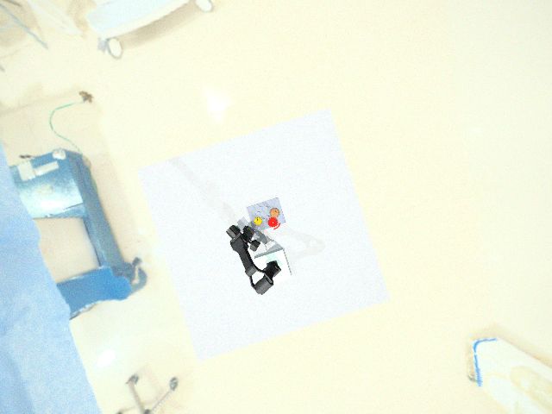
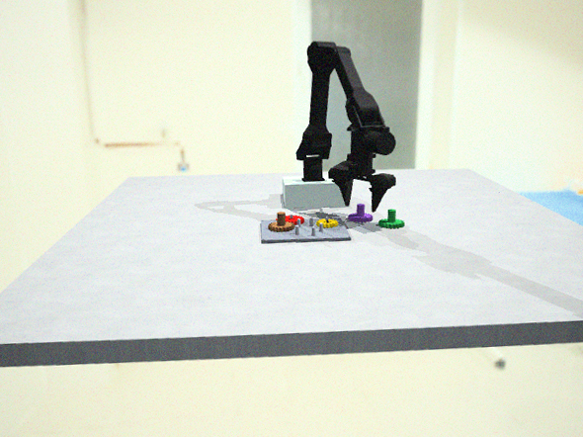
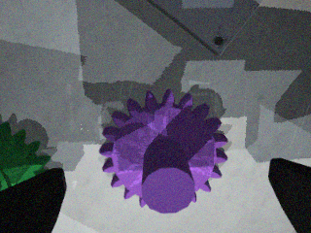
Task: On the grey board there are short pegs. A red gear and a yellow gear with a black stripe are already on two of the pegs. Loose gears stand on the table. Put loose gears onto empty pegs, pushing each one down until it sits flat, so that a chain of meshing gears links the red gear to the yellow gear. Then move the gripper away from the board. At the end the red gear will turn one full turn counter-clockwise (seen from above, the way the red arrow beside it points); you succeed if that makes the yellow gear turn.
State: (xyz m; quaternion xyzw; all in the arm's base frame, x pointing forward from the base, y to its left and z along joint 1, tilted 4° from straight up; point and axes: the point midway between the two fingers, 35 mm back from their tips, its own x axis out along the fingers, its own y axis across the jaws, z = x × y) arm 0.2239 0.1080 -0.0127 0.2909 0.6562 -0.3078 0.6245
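Observation:
My gripper (image 2: 361, 207) (image 3: 167, 174) is open and empty above the purple gear (image 2: 354, 218) (image 3: 126, 155), its fingers on either side of the upright handle. The green gear (image 2: 392, 224) (image 3: 21, 171) stands on the table beside it, partly behind a finger in the wrist view. On the grey board (image 1: 279, 203) (image 2: 278, 241) (image 3: 214, 24) sit the red gear (image 1: 272, 220) (image 2: 297, 219), the yellow gear (image 1: 258, 219) (image 2: 327, 224) and a brown gear (image 1: 274, 212) (image 2: 281, 227). Brown appears to sit flat next to red. Several pegs are bare, including one peg (image 2: 297, 230) near the brown gear.
The arm's pale base block (image 2: 311, 193) stands behind the board. The red arrow (image 1: 277, 226) lies beside the red gear. The board's corner is close to the purple gear in the wrist view. Arm shadows cross the tabletop (image 1: 321, 178) (image 2: 183, 294).

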